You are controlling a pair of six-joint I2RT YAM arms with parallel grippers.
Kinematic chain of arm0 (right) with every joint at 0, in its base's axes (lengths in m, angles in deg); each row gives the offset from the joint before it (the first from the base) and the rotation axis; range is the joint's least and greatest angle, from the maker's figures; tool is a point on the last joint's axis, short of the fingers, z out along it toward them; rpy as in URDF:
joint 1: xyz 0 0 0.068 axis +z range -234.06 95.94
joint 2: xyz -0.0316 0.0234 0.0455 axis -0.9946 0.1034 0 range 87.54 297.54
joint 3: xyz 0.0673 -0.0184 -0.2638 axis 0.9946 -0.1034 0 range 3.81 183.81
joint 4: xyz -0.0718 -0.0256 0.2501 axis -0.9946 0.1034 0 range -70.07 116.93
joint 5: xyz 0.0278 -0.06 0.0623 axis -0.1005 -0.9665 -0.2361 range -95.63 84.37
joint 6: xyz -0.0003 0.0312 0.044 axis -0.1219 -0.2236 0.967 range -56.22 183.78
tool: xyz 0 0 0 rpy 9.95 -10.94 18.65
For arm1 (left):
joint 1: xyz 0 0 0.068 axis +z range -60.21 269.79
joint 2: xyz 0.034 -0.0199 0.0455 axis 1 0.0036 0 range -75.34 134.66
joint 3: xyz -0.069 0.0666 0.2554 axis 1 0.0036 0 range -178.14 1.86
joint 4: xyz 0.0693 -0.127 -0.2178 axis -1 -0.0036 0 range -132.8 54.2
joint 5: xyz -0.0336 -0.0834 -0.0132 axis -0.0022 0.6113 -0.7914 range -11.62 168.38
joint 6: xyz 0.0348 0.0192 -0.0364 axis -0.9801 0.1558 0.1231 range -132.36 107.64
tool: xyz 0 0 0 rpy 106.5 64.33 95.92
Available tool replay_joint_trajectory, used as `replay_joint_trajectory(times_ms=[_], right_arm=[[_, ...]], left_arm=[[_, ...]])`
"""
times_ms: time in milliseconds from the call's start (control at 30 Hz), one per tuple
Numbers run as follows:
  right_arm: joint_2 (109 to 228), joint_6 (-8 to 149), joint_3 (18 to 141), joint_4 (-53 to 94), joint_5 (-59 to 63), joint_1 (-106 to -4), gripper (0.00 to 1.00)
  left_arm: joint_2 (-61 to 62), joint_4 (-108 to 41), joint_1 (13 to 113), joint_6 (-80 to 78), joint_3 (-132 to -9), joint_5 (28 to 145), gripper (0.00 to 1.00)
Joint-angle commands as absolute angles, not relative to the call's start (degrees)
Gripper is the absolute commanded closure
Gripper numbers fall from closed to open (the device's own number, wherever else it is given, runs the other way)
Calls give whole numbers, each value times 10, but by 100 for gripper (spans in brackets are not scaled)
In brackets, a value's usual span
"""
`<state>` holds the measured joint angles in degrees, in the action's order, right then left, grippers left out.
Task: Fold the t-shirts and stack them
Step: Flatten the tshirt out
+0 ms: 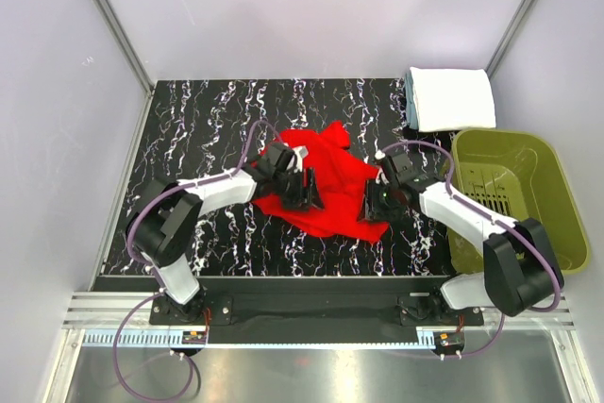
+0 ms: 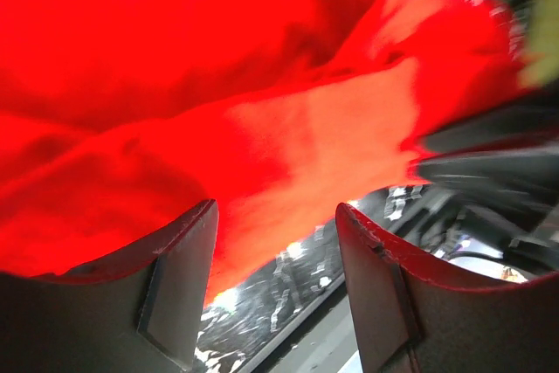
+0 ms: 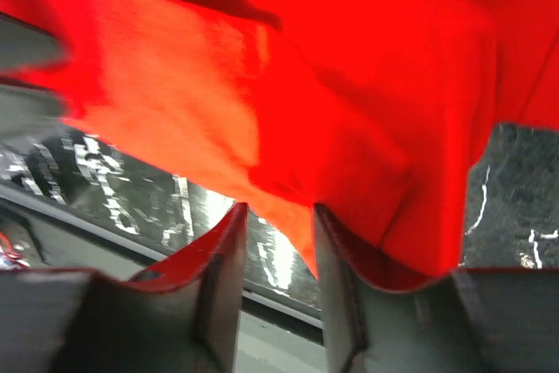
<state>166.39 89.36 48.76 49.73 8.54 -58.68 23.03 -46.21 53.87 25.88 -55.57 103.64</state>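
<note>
Red t-shirt point(image 1: 326, 176): crumpled on marbled table point(image 1: 208, 110) (black, white-veined). Left gripper point(image 1: 306, 193) over the shirt's middle, jaws spread; right gripper point(image 1: 377, 205) at right edge, jaws apart, nothing pinched.

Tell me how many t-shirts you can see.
3: a red t-shirt crumpled mid-table, a white t-shirt folded far right, a pale blue t-shirt beneath it; others may be hidden.

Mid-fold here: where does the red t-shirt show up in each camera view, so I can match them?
Top external: the red t-shirt lies crumpled in the middle of the table.
Left wrist: the red t-shirt fills the upper and left part of the frame.
Right wrist: the red t-shirt fills most of the upper frame, with one corner hanging low at centre.
Shared landmark: the black marbled tabletop under the cloth.
</note>
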Motion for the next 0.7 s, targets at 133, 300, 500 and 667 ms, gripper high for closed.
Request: replay_joint_trajectory(times_ms=[133,300,500,667], right_arm=[[1648,848,603,506,58,-599,50],[1723,796,686,540,84,-657,48],[1748,759,691,548,144,-657,50],[1736,767,659,564,106,-658,39]], left_arm=[[211,-449,523,270,-507,975,39],[215,-469,520,257,-502,950,39],[202,-470,519,253,-483,931,39],[201,-469,519,253,-475,931,39]])
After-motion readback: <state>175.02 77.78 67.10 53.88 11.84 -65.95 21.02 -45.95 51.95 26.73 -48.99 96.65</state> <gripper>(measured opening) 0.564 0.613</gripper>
